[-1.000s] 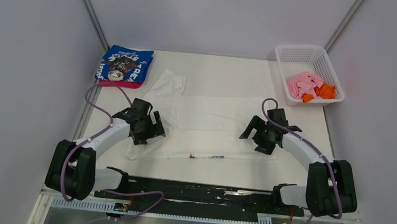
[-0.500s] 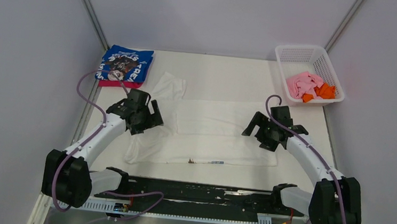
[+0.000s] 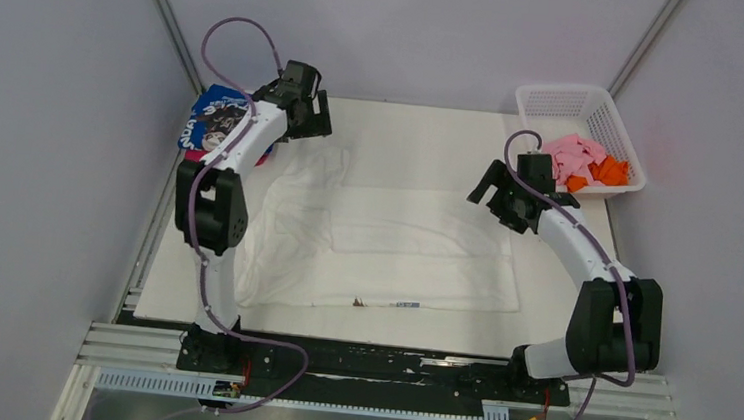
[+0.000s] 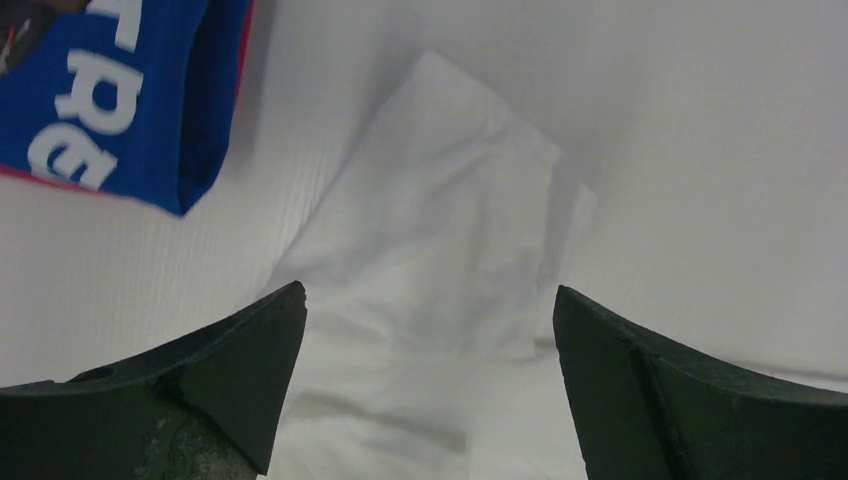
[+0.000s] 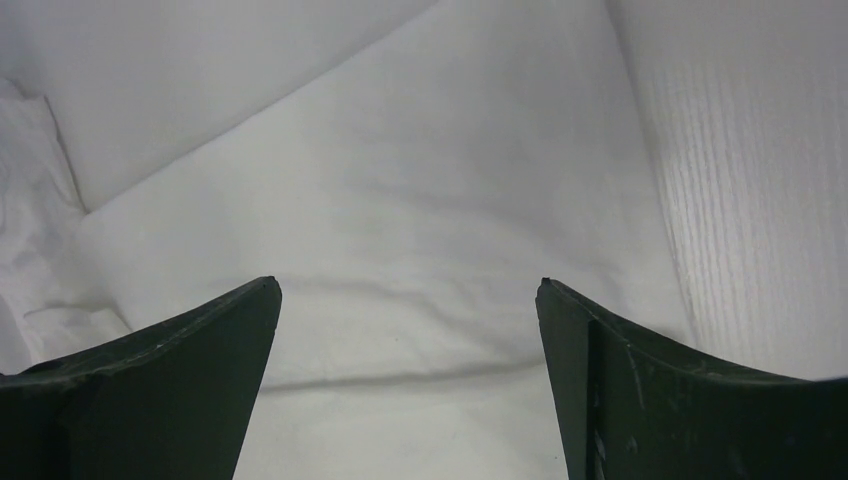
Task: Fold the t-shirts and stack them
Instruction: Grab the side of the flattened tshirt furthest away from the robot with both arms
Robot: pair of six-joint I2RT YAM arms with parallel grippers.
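A large white t-shirt (image 3: 385,246) lies spread on the table with one sleeve (image 4: 440,230) pointing to the far left. A folded blue tee with white lettering (image 3: 209,122) lies at the far left corner; it also shows in the left wrist view (image 4: 110,90), with a magenta edge (image 4: 60,183) under it. Pink (image 3: 565,155) and orange (image 3: 610,171) tees lie in the basket. My left gripper (image 3: 310,125) is open and empty above the sleeve, also seen in its wrist view (image 4: 430,300). My right gripper (image 3: 489,197) is open and empty over the shirt's right part, also in its wrist view (image 5: 410,290).
A white lattice basket (image 3: 567,100) stands at the far right corner. Grey walls close in both sides and the back. The left arm stretches along the table's left side and partly covers the blue tee. Bare table (image 5: 760,180) shows right of the shirt's edge.
My left arm has swung from the shirt's near-left part out to the far-left sleeve by the blue tee. My right gripper has moved farther away, toward the basket. Both stay open.
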